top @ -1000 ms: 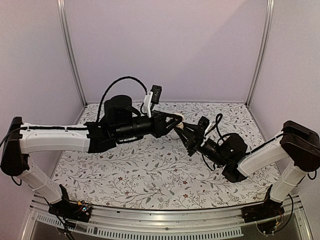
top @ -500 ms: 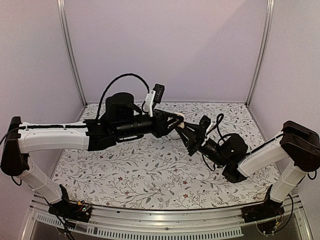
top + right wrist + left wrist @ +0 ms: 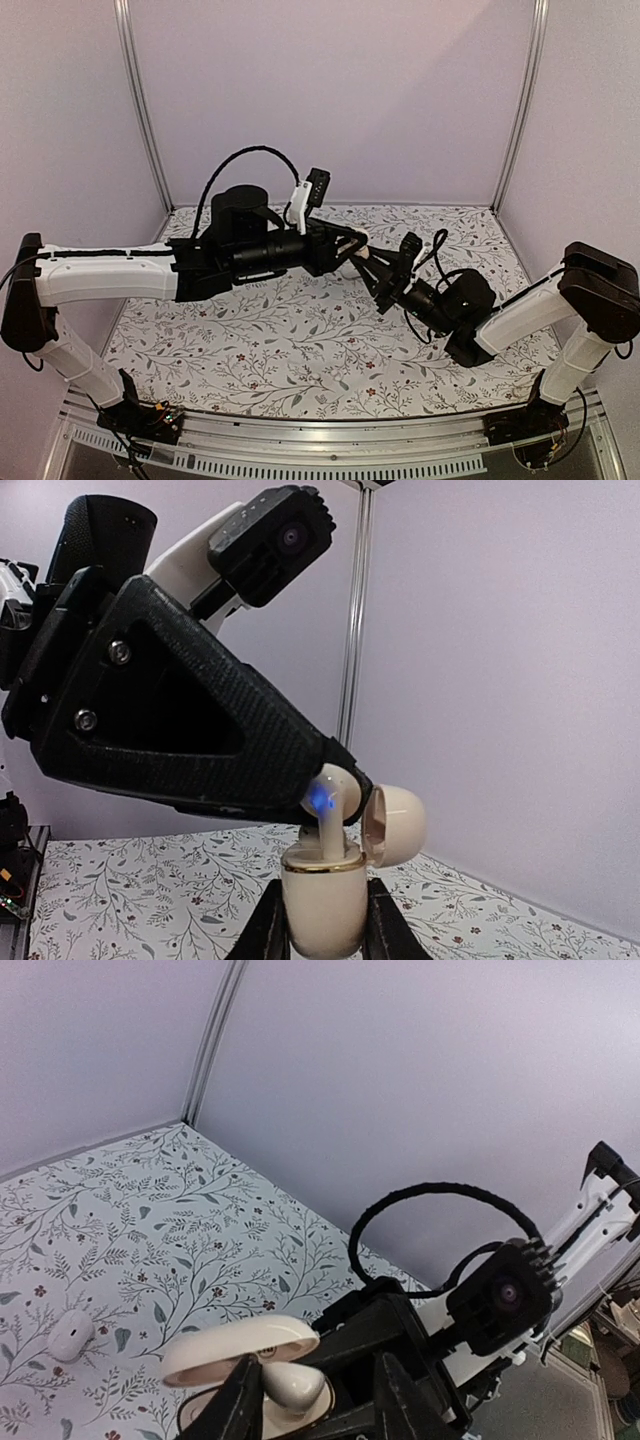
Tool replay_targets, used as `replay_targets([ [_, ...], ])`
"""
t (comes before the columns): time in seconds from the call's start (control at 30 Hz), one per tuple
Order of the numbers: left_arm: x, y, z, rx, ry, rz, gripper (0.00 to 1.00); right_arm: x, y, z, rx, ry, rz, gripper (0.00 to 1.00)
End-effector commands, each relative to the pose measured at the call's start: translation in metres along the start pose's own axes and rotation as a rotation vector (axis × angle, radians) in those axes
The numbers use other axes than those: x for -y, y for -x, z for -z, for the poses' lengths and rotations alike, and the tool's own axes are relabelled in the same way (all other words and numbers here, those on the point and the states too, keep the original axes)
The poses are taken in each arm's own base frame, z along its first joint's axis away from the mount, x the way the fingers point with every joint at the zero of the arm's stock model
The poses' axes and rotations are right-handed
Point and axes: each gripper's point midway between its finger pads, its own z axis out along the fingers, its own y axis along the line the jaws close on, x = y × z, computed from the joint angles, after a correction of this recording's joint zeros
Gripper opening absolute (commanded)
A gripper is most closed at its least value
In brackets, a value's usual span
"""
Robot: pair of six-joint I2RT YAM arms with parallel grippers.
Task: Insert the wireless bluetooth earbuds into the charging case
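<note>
1. Two black grippers meet tip to tip above the middle of the table (image 3: 300, 340), whose matt white cloth is printed with fine leafy sprigs and small red flowers. In the top view the left gripper (image 3: 352, 245) reaches in from the left and the right gripper (image 3: 372, 262) from the lower right. The pale speck between them is the charging case (image 3: 362, 254), held off the cloth.
2. At bottom centre of the left wrist view, the case's glossy cream lid, a shallow rounded shell, stands hinged open. Just under it an earbud (image 3: 295, 1385), smooth, white and oval, sits between the left gripper's fingers. These stand apart, with the earbud against the left-of-frame finger and a gap to the other. A small white pebble-shaped object lies on the cloth at lower left, well apart from the case. A braided black cable (image 3: 440, 1188) loops at centre right.
3. At bottom centre of the right wrist view, the right gripper's fingers are clamped on the case's rounded body. The case is upright, with a gold-toned rim at its mouth and the lid tipped back to the right. The earbud's stem stands in the mouth. Its bulb, glowing blue, sits at the tip of the left gripper's triangular, weave-textured finger.
</note>
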Motion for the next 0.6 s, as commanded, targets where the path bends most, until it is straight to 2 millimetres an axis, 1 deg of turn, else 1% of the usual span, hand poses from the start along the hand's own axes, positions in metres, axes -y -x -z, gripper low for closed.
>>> replay_targets([
  [0.0,-0.023,0.006,0.004,0.007,0.111,-0.024,0.38,-0.017,0.036,0.005,0.147,0.064,-0.022,0.0],
  [0.3,-0.023,0.007,0.005,0.011,0.114,-0.032,0.38,-0.018,0.036,0.005,0.149,0.066,-0.025,0.0],
  [0.43,-0.014,0.018,0.012,0.043,0.085,-0.06,0.39,-0.017,0.033,0.006,0.137,0.065,-0.031,0.0],
  [0.57,-0.005,0.032,0.023,0.06,0.071,-0.142,0.44,-0.02,0.03,0.009,0.119,0.081,-0.045,0.0],
])
